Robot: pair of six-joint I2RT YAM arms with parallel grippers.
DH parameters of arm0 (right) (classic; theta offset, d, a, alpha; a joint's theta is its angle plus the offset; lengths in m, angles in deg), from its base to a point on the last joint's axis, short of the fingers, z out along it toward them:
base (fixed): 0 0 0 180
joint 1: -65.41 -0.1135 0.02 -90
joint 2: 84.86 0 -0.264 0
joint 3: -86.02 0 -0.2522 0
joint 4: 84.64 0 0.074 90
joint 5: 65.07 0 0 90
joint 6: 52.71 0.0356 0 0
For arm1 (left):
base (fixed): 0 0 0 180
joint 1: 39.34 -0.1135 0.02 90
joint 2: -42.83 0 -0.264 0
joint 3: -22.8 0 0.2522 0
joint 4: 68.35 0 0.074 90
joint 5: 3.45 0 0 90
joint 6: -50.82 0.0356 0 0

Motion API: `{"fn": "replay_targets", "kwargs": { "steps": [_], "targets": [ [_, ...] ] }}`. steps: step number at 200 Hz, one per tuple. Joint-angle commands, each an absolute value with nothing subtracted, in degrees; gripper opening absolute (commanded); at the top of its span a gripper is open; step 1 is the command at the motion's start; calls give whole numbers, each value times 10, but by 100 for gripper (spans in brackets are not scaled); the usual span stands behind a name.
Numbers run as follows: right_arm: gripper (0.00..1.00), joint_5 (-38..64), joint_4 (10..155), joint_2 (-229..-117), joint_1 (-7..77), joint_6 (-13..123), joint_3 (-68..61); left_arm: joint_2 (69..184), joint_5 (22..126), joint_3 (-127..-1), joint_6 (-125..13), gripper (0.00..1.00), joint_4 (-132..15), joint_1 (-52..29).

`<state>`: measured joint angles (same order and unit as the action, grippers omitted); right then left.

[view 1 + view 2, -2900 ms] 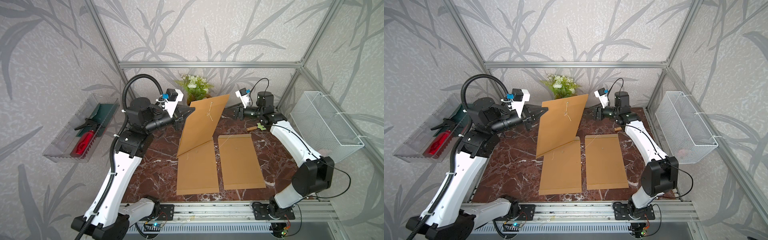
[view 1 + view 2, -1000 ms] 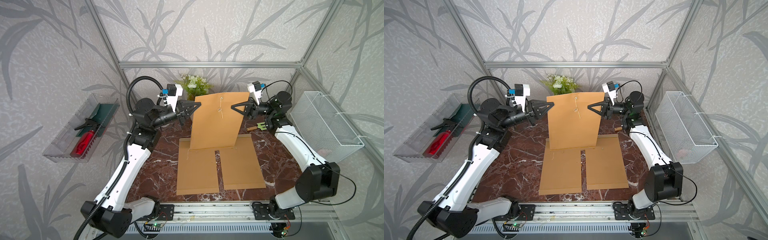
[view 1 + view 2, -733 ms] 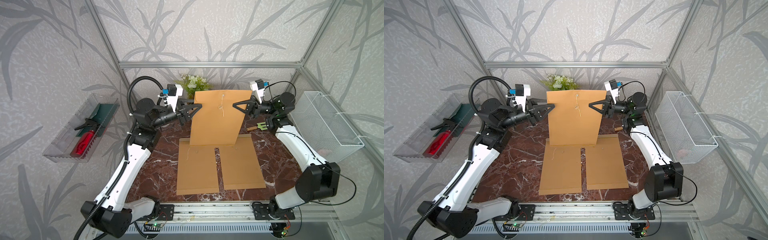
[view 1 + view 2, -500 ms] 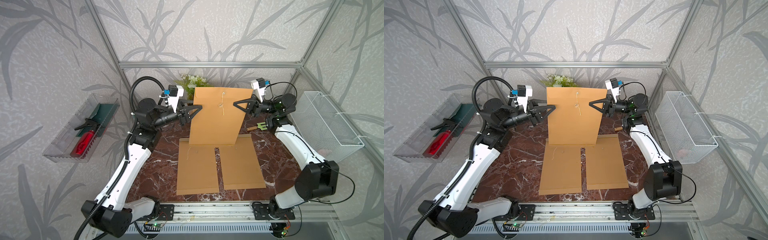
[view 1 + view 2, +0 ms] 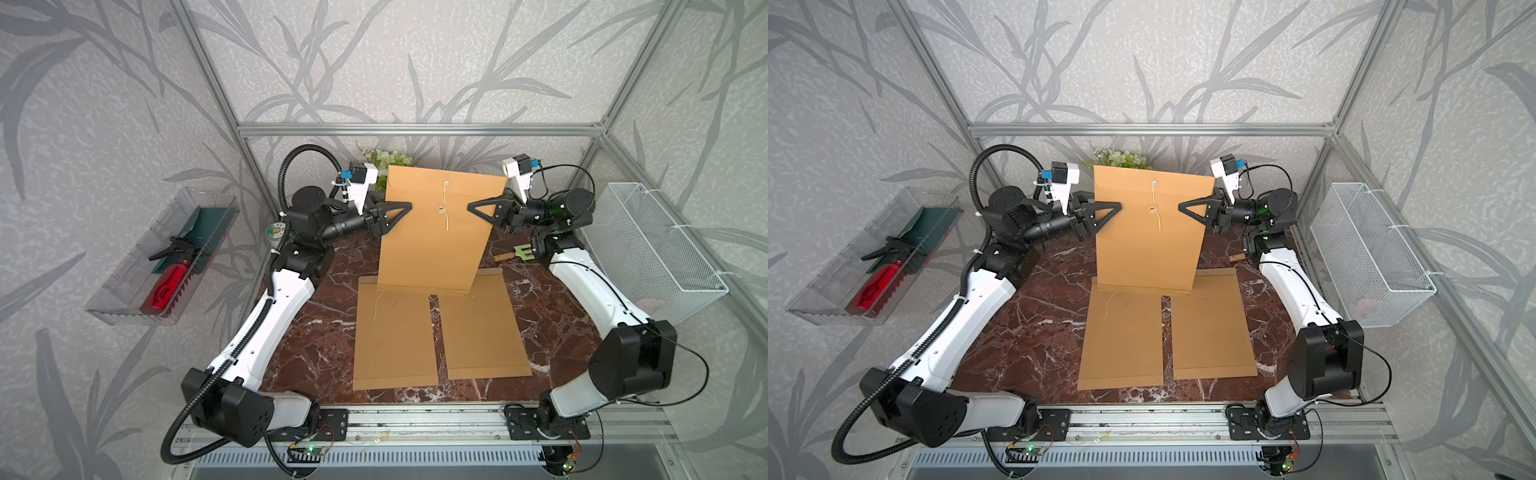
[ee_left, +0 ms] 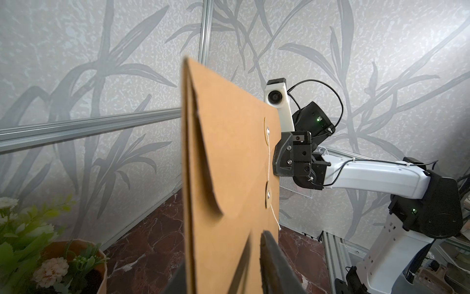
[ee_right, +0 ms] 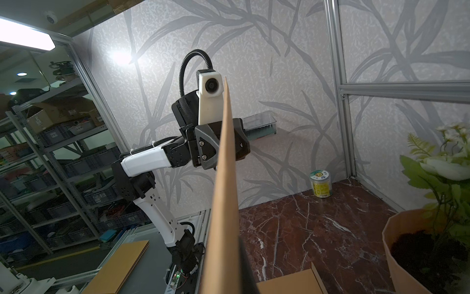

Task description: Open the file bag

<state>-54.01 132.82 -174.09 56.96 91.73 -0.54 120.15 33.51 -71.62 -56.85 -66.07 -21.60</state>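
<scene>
Near edge of table (image 5: 316,332): 2 kraft bags lie flat side by side, left flat bag (image 5: 395,332) w/ a loose string on it, right flat bag (image 5: 482,328), narrow gap btw them. Just behind, mid-table, the file bag (image 5: 432,245) is held upright btw both arms, button side toward the top cams, slightly tilted. Its bottom edge sits over the far ends of the flat bags; contact can't be told. Left end effector (image 5: 407,205) straddles the bag's left edge, jaws partly spread in left wrist view; can't tell if pads touch paper. Right end effector (image 5: 471,207) is pressed together on the right edge, pinching the file bag. Flap (image 6: 203,157) is down, curved lip bulging a bit off the body. String (image 5: 446,216) runs from upper button past lower one, end hanging free. Farther back: green hand tool (image 5: 517,252) on table at right, tin (image 5: 274,230) in back-left corner, potted plant (image 5: 386,158) behind the bag. Wire basket (image 5: 656,249) on right wall, clear tray (image 5: 124,266) on left wall.
</scene>
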Motion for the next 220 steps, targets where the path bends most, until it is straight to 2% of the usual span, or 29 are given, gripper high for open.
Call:
{"fn": "replay_targets", "kwargs": {
  "steps": [1,43,61,74,104,119,126,145,158,169,220],
  "targets": [
    [0,-547,1343,-1728,572,915,12,1204,316,-742,-596,31,-714,-213],
    [0,-544,1339,-1728,572,909,13,1204,312,-740,-604,15,-719,-212],
    [0,-542,1337,-1728,572,907,13,1200,310,-737,-603,0,-715,-212],
    [0,-539,1335,-1727,572,906,10,1200,307,-736,-604,0,-715,-212],
    [29,-516,1290,-1711,585,879,-12,1183,344,-725,-592,0,-700,-212],
    [35,-504,1271,-1688,602,865,-46,1173,365,-724,-576,0,-682,-212],
    [36,-498,1248,-1673,611,845,-62,1167,375,-724,-567,0,-671,-212],
    [37,-459,1040,-1618,625,701,-88,1160,397,-726,-551,0,-651,-212],
    [40,-387,833,-1581,620,553,-74,1157,409,-728,-543,0,-640,-212],
    [40,-313,721,-1559,615,477,-63,1153,420,-726,-537,0,-633,-212],
    [36,-162,617,-1462,601,460,-106,1142,458,-714,-507,0,-617,-199]
  ]
}}
